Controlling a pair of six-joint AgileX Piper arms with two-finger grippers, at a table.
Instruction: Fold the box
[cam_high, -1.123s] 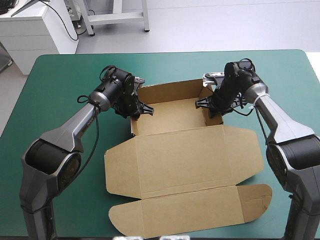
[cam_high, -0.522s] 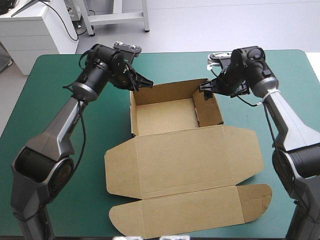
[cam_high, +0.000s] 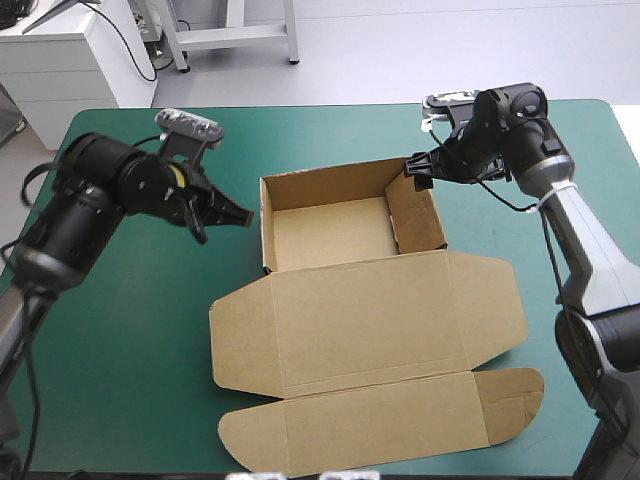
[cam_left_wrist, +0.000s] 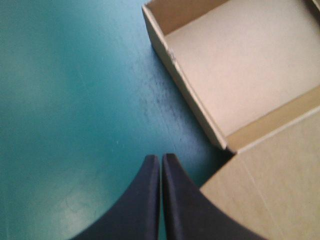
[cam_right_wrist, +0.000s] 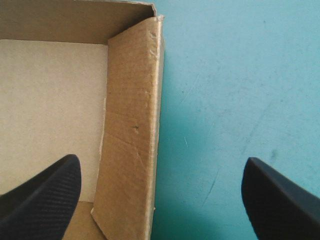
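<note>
The brown box (cam_high: 330, 225) stands mid-table as an open tray with four raised walls. Its lid (cam_high: 370, 320) and front flap (cam_high: 380, 420) lie flat toward the near edge. My left gripper (cam_high: 238, 214) is shut and hovers just left of the tray's left wall, holding nothing. In the left wrist view the shut gripper (cam_left_wrist: 161, 161) points past that wall (cam_left_wrist: 185, 85) beside the lid (cam_left_wrist: 270, 185). My right gripper (cam_high: 416, 170) is open over the tray's far right corner. In the right wrist view the right gripper (cam_right_wrist: 160, 161) straddles the right wall (cam_right_wrist: 132, 130) without touching it.
The teal-green cover (cam_high: 130, 330) stretches wide to the left of the box, with a narrower strip (cam_high: 580, 150) to its right. The table's far edge (cam_high: 330, 106) lies a little beyond both grippers.
Both grippers left the tray's side walls and rose. The left arm then drew back to the left and its fingers shut. The right gripper opened and stayed near the far right corner.
</note>
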